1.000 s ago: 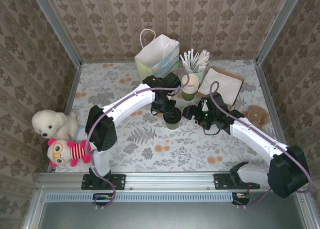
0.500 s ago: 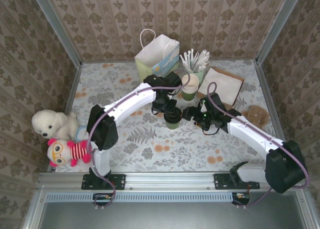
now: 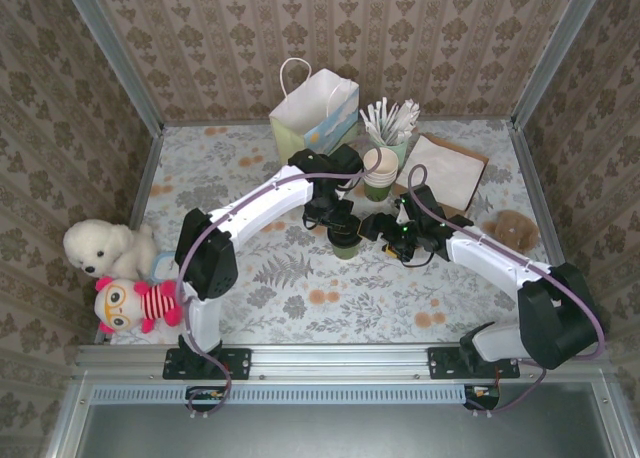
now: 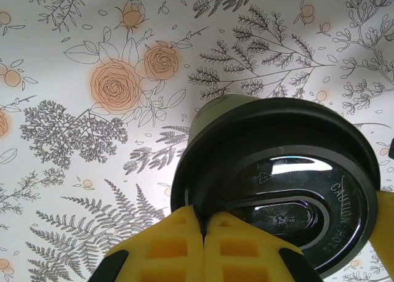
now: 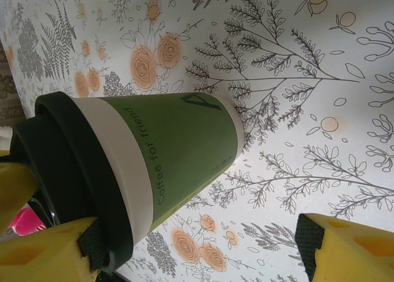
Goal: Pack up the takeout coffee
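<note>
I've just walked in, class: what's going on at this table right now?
Two robot arms are working on the takeout coffee, which stands upright on the table. The left tool is shut, its tips at the rim of the black lid. The right tool is open at the cup's side, not gripping it. The paper bag stands behind; the coffee isn't packed yet.

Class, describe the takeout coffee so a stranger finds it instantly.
Start at the white paper bag at the back, then find the stack of lidless green cups beside it. The takeout coffee stands in front: the only green cup with a black lid.
</note>
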Robot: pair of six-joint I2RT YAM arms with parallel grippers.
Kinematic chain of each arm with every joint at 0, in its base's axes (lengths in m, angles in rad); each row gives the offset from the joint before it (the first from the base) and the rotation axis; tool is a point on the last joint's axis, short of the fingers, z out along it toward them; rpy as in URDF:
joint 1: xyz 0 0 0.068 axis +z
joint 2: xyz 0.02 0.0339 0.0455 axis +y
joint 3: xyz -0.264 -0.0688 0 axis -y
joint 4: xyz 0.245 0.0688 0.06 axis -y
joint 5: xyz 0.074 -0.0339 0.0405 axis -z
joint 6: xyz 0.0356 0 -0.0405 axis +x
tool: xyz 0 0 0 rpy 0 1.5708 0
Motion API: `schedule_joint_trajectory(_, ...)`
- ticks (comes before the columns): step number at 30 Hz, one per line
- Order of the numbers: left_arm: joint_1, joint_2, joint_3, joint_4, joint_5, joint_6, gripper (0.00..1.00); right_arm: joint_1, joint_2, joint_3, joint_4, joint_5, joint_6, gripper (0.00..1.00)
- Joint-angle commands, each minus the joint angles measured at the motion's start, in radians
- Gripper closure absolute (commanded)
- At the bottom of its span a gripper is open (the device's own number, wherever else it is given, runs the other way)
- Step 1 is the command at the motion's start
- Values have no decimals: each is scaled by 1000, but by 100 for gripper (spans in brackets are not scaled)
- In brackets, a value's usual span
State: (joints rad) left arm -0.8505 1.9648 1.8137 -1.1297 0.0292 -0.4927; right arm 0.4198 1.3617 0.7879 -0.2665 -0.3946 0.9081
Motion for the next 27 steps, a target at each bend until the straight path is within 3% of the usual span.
schedule_joint_trajectory(1,-15,37,-17,-28,18,29,100,0,13,-18,19,3,24,17)
schedule_joint_trajectory(15,-18,66,-40,-12,76,44,100,-1,22,-68,-8,60,34,14)
schedule_joint_trajectory(27,-16,73,-470,188,133,13,100,1,111,-224,45,114,79,13)
